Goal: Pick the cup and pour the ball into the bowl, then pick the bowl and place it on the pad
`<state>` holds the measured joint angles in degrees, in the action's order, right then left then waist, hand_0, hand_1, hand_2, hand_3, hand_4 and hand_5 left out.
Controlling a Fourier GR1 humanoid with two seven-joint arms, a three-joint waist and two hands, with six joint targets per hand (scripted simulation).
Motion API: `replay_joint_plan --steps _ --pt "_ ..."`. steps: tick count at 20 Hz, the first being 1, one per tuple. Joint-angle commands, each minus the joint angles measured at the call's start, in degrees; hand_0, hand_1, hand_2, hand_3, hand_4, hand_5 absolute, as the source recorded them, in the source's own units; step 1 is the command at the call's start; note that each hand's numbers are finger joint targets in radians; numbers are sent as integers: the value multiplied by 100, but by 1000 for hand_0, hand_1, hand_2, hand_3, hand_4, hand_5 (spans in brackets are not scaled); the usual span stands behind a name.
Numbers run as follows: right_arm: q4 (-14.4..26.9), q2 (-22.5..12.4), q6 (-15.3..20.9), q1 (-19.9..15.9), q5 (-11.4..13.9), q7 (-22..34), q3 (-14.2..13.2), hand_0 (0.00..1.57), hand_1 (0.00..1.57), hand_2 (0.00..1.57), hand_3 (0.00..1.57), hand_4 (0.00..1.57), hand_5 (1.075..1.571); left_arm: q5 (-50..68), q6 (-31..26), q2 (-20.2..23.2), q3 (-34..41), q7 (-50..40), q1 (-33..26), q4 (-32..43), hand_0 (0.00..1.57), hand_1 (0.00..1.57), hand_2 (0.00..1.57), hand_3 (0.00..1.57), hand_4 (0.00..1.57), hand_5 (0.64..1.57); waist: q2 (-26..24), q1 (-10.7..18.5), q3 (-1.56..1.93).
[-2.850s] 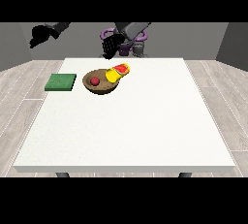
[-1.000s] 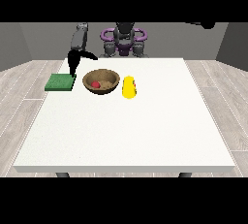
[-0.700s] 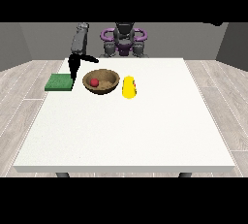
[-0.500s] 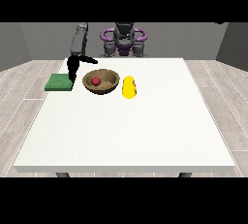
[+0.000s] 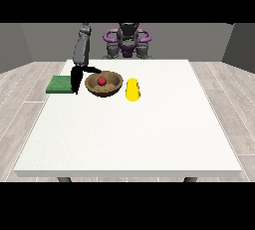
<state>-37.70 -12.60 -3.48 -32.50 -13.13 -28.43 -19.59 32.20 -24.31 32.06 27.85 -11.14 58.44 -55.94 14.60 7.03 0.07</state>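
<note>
A brown wooden bowl [image 5: 110,90] stands on the white table's far left part with a red ball [image 5: 101,80] inside it. A yellow cup [image 5: 132,89] stands just right of the bowl. A green pad [image 5: 61,84] lies at the table's left edge. The hand at the view's left [image 5: 77,76] hangs between the pad and the bowl, its thumb stretched toward the bowl's left rim and its fingers pointing down. I cannot see whether it touches the rim. The other hand is out of view.
The white table [image 5: 129,134] spreads wide toward the camera. The robot's purple and grey torso [image 5: 127,40] stands behind the far edge. Grey wood floor surrounds the table.
The hand at the view's left has come down and moved right from above the pad to the bowl's left rim. The hand at the view's right has left the picture. The bowl stays put, but the cup has moved from over the bowl's right rim to the table just right of it.
</note>
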Motion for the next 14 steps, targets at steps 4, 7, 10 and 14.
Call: replay_joint_plan --steps 4,7,10,14 --pt "617 -148 -174 -240 -170 -556 -264 0 0 0 0 0 1568 508 -211 472 118 -392 184 -308 0 0 0 0 54 1568 455 274 0" --pt "739 -85 -215 -574 -149 -593 -194 0 0 0 0 0 1567 393 162 370 19 -239 356 -494 0 0 0 0 0 1568 678 121 0" --pt "920 -27 -359 -384 -305 -635 -312 0 0 0 0 148 1571 550 251 430 67 -439 312 -565 0 0 0 0 0 1569 574 165 2" --pt "1285 61 82 -75 -193 -41 -256 1571 1571 1571 809 949 1529 567 349 65 -93 -438 303 -748 0 0 0 0 0 1571 591 343 0"
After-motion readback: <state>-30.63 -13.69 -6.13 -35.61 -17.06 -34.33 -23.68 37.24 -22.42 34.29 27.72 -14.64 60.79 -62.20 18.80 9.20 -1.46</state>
